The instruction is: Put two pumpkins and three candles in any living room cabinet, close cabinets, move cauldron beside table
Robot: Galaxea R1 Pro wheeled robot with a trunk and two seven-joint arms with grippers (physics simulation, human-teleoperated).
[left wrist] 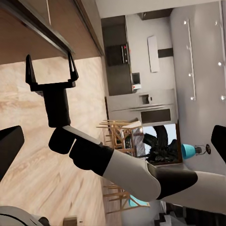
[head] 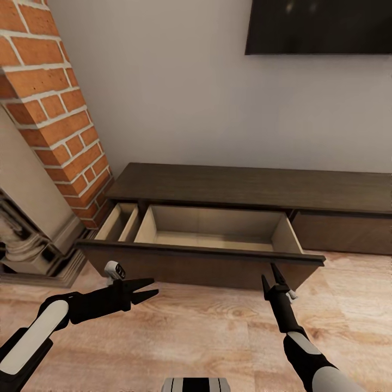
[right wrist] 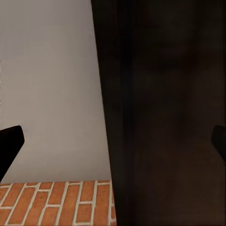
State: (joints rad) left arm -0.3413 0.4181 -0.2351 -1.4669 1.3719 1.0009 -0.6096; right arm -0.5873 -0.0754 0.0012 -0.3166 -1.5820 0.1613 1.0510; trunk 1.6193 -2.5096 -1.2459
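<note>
Living room corner, pale wood floor [head: 179, 332] running up to a grey wall, brick column [head: 60, 109] on one side and a dark TV [head: 321, 24] mounted up high.

Nearest to the robot are its two arms, both hanging just short of the cabinet [head: 256, 188]. The left gripper [head: 146, 290] has its fingers spread and nothing between them, pointing sideways along the drawer front [head: 201, 264]. The right gripper [head: 272, 279] is also empty, fingers apart, tips aimed up at the drawer front's top edge; the left wrist camera catches it too [left wrist: 51, 68], clearly spread wide.

Behind the grippers, the cabinet's big drawer is pulled right out, pale interior [head: 212, 228] showing and nothing visible inside it. A narrower compartment [head: 117, 220] next to it, on the brick column side, is open as well. No pumpkins or candles anywhere near the cabinet here, and no cauldron or worktop that I can spot.

My read: the drawer is open and ready, so the step in hand is fetching the items. Both grippers being free is good for that. I'd back the arms away from the drawer front before turning the base, so a fingertip doesn't catch the edge and nudge it shut. Leave it fully open so the drops are easy, and close it only once everything's in.
</note>
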